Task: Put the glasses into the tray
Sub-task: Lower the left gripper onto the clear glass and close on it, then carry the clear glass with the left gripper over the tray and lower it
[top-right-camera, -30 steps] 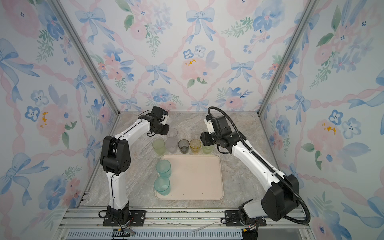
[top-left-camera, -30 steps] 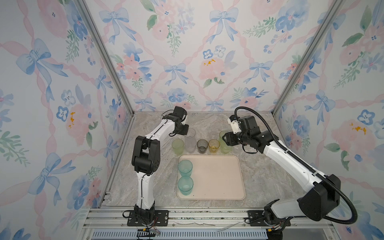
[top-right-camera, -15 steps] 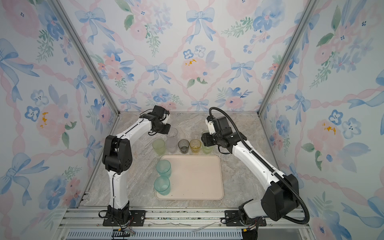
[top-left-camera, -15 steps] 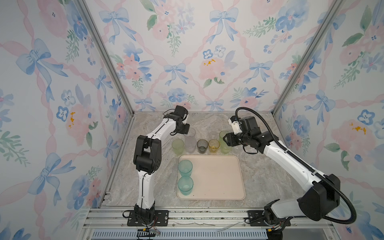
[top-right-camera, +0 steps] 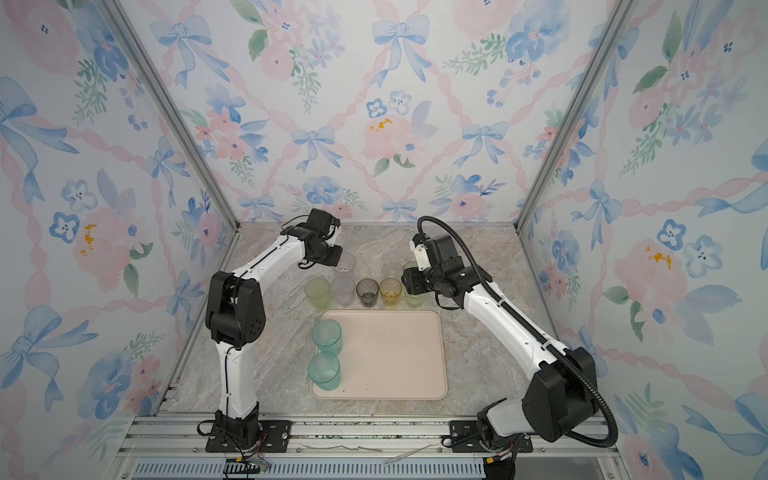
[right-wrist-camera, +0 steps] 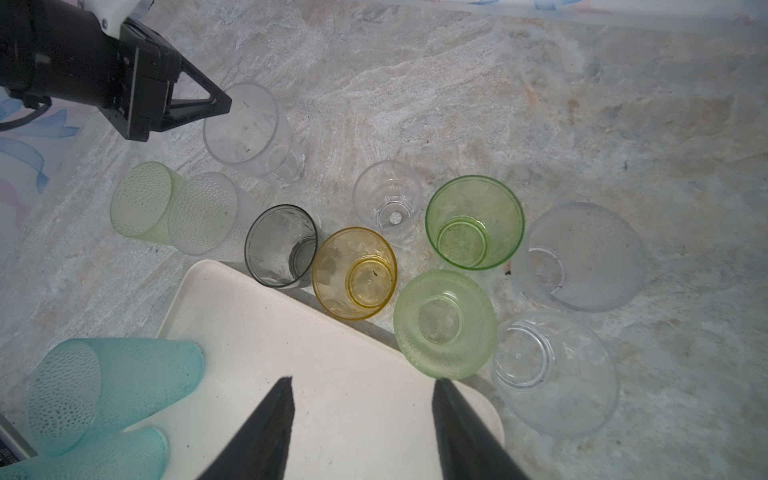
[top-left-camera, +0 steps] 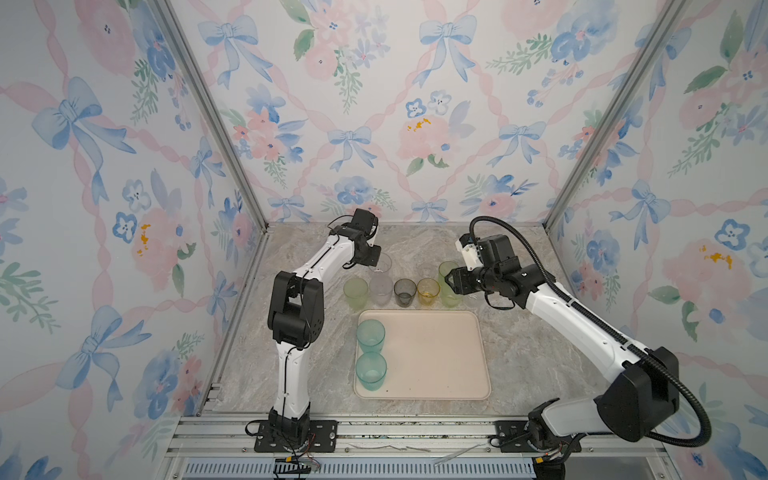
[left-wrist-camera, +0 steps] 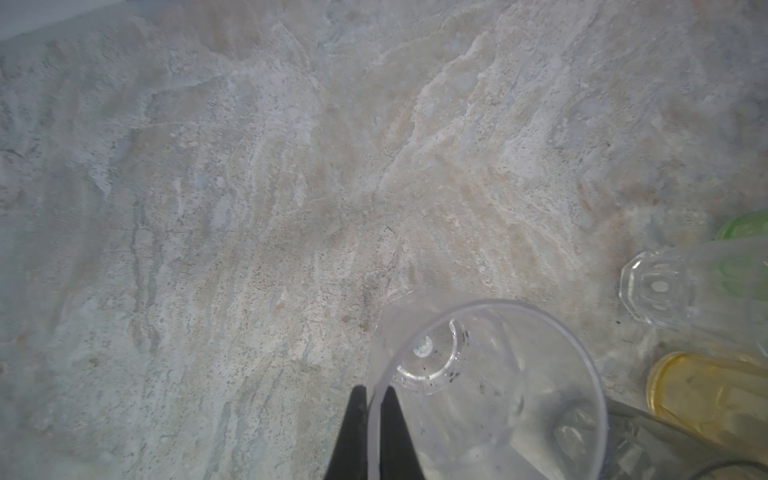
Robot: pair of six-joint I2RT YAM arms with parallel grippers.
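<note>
In both top views, two teal tumblers (top-left-camera: 371,334) stand in the tray (top-left-camera: 436,361). Left wrist: our left gripper (left-wrist-camera: 372,392) pinches the rim of a clear tumbler (left-wrist-camera: 486,386). Right wrist: right gripper (right-wrist-camera: 361,380) spread, empty, above the glasses; we count ten glasses (right-wrist-camera: 353,272) left on the counter (right-wrist-camera: 540,104).

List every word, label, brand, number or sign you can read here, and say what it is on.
No readable text anywhere.
The glasses, such as the clear glass and the amber glass: no print or label.
The tray: plain, unmarked.
The left arm and right arm: no marking large enough to read.
The walls: only painted bows and flowers.
</note>
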